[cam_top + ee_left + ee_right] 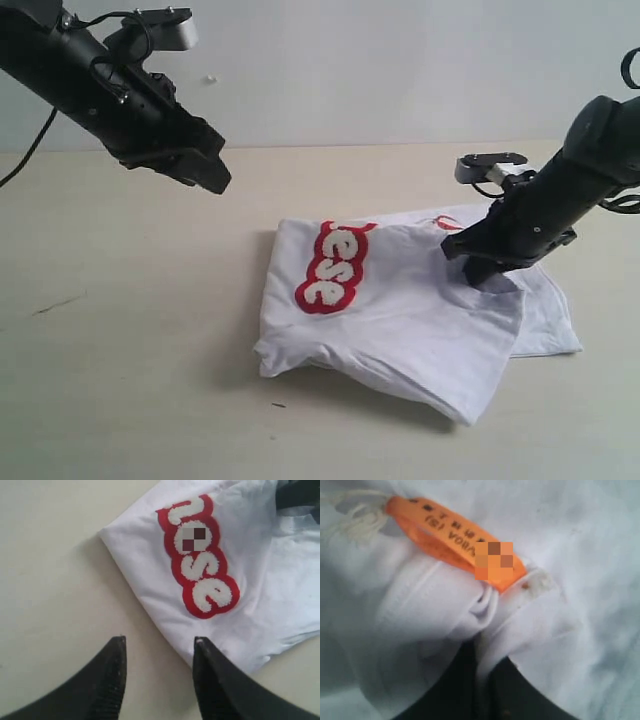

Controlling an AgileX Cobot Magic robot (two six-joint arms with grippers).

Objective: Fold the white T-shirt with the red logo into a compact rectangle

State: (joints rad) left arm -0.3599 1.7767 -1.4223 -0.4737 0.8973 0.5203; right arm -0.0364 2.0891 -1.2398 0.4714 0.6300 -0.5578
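While the half-folded white T-shirt (400,320) lay on the surface (130,380), its collar (485,605) was clamped in the right end effector (487,655); the left end effector (159,645) was held apart, empty. A drag to the right was judged due next.

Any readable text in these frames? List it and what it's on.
"ese": white letters in the red logo on the white T-shirt; the rest is hidden by the fold.
Dark print on the orange neck tag: too blurred to read.
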